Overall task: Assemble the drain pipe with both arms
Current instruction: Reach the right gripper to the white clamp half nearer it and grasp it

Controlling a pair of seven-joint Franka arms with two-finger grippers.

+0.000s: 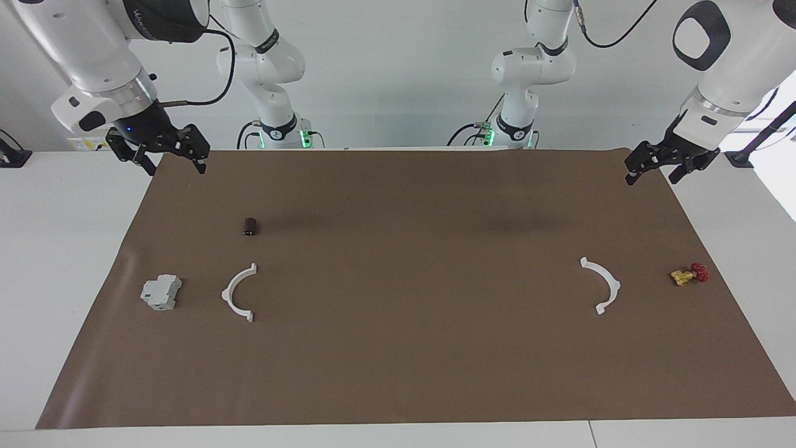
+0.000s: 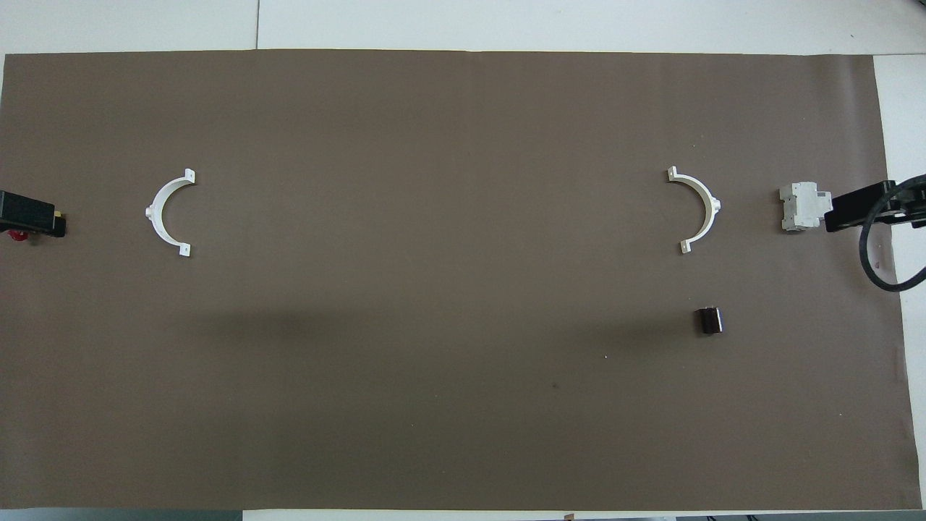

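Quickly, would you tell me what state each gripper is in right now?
Left gripper: open, holding nothing, raised over the mat's side edge.
Right gripper: open, holding nothing, likewise.

No text, label or number is legible anywhere — nothing readable.

We note bright, even light, soft arm shadows on the brown mat [image 1: 398,348], glare at 3 o'clock.

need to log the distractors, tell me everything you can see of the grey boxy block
The grey boxy block is a small light-grey part, plastic by its look, with stepped, notched sides. It lies on the brown mat toward the right arm's end of the table, beside one white half-circle arc but apart from it. Nothing touches it but the mat. The right gripper hangs in the air, not on it.
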